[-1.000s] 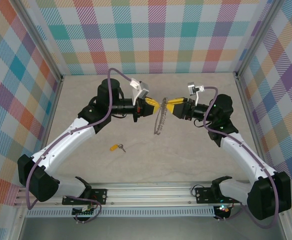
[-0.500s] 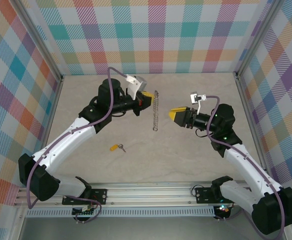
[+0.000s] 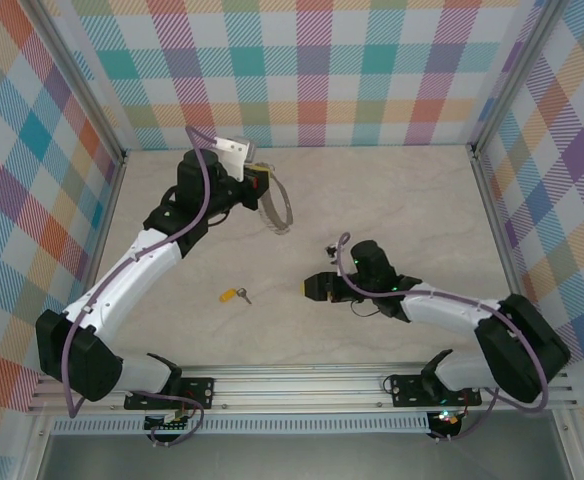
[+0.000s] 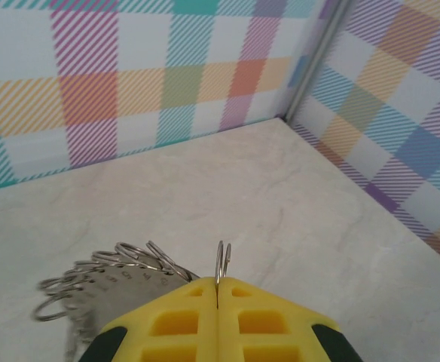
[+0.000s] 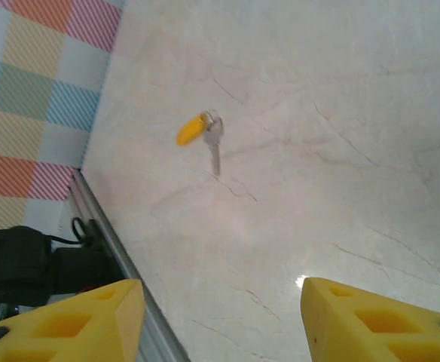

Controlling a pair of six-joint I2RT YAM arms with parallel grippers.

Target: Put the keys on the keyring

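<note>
While the left gripper [image 4: 218, 285] has its yellow fingers pressed flat together on a single wire loop of the keyring [image 4: 107, 270], the rest of that fine silvery chain bunches loosely to one side of them, blurred in the left wrist view, and in the top view it droops in a curve off the gripper, raised over the back left of the table [image 3: 412, 200]. It looks light and limp, so I judge it will swing and sag with any arm motion, and a thin loop pinched at one spot could twist or slide out. The right gripper [image 5: 220, 294] is partly open with nothing between its fingers, low over the table and aimed toward the key [image 5: 194, 130], which lies flat on the bare surface well apart from the chain. Tiny, light and thin, the key will probably skate on the smooth top; the yellow-orange plastic head seems the best place to grasp, being broader than the short grey blade. Open table lies all round it, with clear room for the approach, though the front rail [image 5: 122, 256] runs near on one side and the plaid wall [image 5: 47, 83] rises beyond it
</note>
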